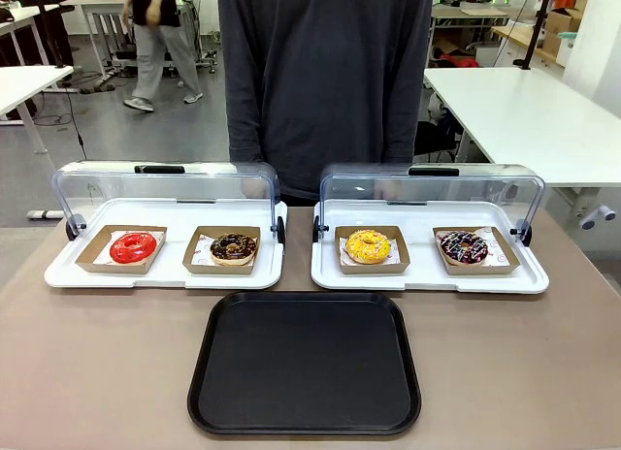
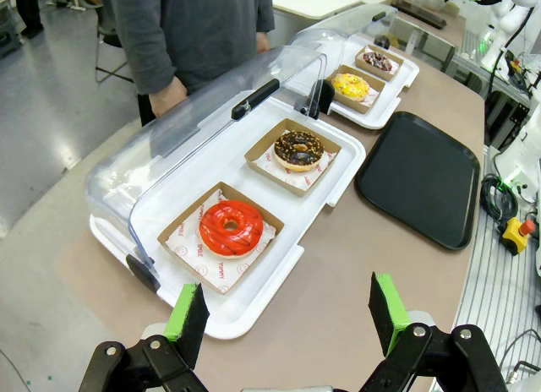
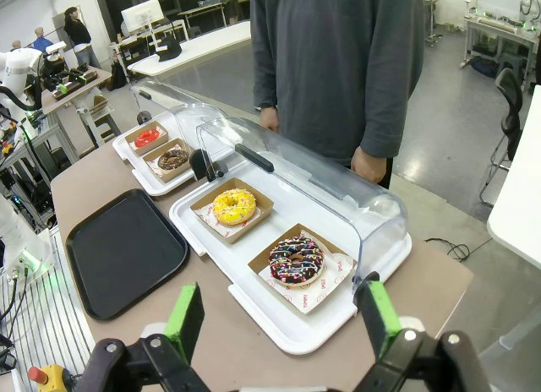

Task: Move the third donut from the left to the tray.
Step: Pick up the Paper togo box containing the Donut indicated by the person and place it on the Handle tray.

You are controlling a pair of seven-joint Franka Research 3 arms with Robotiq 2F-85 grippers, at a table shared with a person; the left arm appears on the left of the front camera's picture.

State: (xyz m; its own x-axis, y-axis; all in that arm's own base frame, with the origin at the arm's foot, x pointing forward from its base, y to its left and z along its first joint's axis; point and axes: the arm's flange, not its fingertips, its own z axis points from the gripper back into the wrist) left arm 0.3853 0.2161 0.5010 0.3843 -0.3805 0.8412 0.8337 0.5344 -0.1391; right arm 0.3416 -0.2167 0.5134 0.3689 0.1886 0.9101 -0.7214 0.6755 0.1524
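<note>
The third donut from the left [image 1: 368, 245] has bright yellow glaze and sits on a brown cardboard holder in the right white case; it also shows in the wrist views as a yellow donut [image 2: 350, 86] [image 3: 233, 206]. The black tray [image 1: 304, 362] [image 2: 420, 176] [image 3: 125, 250] lies empty in front of the two cases. My left gripper [image 2: 287, 315] hovers open above the table's left end, near the red donut [image 2: 230, 227]. My right gripper [image 3: 281, 318] hovers open above the right end, near a chocolate sprinkled donut [image 3: 296, 260].
Two white cases [image 1: 165, 272] [image 1: 430, 278] stand side by side with their clear domed lids swung back. A red donut [image 1: 133, 246] and chocolate donuts [image 1: 234, 247] [image 1: 464, 246] fill the other holders. A person in a grey top [image 1: 325, 81] stands at the far edge.
</note>
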